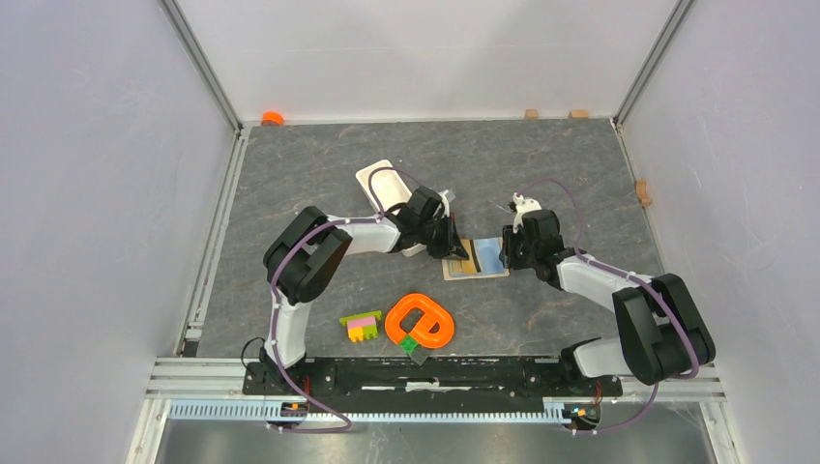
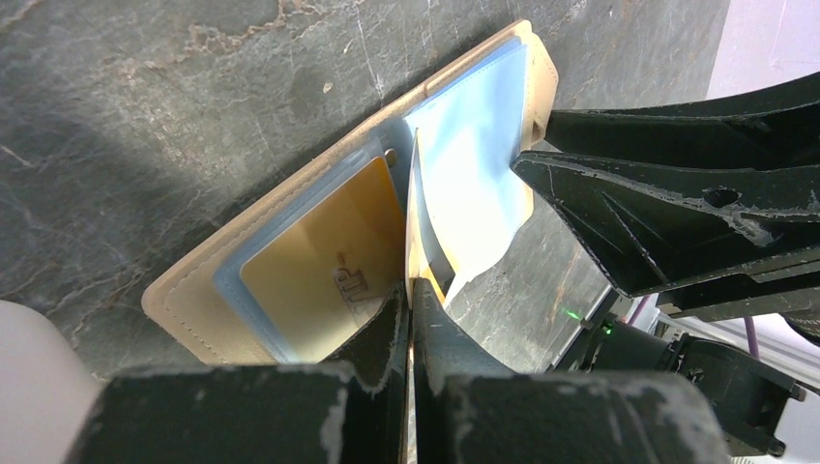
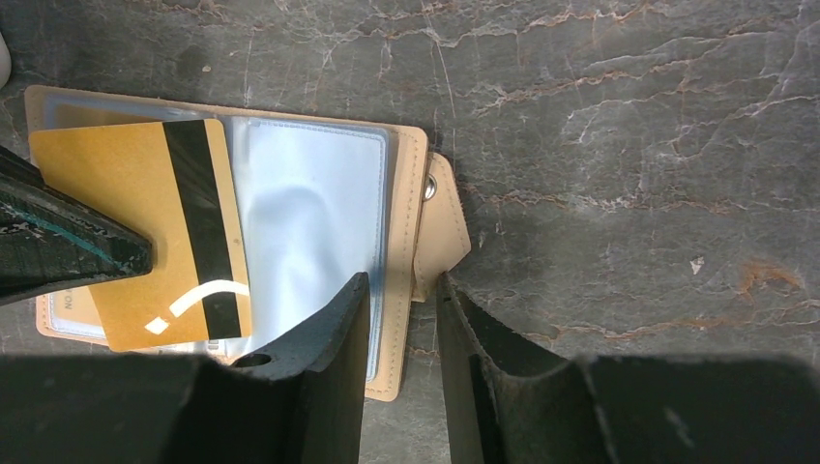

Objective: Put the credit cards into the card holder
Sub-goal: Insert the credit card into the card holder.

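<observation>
The beige card holder [image 1: 476, 261] lies open on the grey table between my two grippers. My left gripper [image 1: 453, 246] is shut on the orange-gold card [image 3: 135, 227], which has a black stripe. It holds the card on edge over the holder's left half [image 2: 414, 217]. A gold surface [image 2: 309, 266] shows inside the left clear pocket. The right pocket [image 3: 309, 222] looks light blue; I cannot tell if the blue card is in it. My right gripper [image 3: 403, 285] is narrowly open, astride the holder's right edge, with the clasp tab [image 3: 440, 232] between its fingers.
A long white tray [image 1: 379, 184] lies behind the left gripper. An orange ring toy [image 1: 421, 321] and pink-yellow-green bricks [image 1: 362, 326] lie near the front. Small wooden blocks [image 1: 531, 114] and an orange cap [image 1: 273, 118] sit by the back wall.
</observation>
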Motion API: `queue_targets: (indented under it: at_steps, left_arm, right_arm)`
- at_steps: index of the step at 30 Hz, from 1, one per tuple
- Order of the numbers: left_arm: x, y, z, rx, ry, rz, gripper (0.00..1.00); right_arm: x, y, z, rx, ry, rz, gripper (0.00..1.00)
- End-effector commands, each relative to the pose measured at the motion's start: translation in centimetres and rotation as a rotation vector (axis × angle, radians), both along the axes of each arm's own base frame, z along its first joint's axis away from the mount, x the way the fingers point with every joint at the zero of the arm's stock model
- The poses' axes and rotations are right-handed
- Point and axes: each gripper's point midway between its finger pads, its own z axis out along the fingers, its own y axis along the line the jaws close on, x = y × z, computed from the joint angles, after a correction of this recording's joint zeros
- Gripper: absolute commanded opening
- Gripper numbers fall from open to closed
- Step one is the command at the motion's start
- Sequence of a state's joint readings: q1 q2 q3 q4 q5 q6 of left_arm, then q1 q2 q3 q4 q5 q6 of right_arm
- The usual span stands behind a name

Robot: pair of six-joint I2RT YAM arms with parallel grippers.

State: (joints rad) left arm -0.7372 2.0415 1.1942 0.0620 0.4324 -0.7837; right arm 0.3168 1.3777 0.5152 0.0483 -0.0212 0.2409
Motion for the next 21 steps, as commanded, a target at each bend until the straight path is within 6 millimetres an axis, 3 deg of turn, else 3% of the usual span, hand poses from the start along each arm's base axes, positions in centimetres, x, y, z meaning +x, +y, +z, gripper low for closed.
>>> queue_targets:
  at_steps: [1,13,21]
  left_arm:
    - [-2.2,2.2,-5.8,0.146,0.085,-0.026,0.02]
    - [-2.8,1.2,-5.8,0.083,0.127,-0.029,0.02]
    - [-3.2,1.7,-6.1,0.067,0.164,0.025,0.02]
  right_arm:
    - [-0.6,-1.1,-0.6,-0.053,0.029,-0.019,0.36]
    - [-0.5,-1.1,-0.4,-0.049,0.024,-0.017,0.36]
    - [-0.6,-1.1,-0.4,-0.05,0.021,-0.018,0.36]
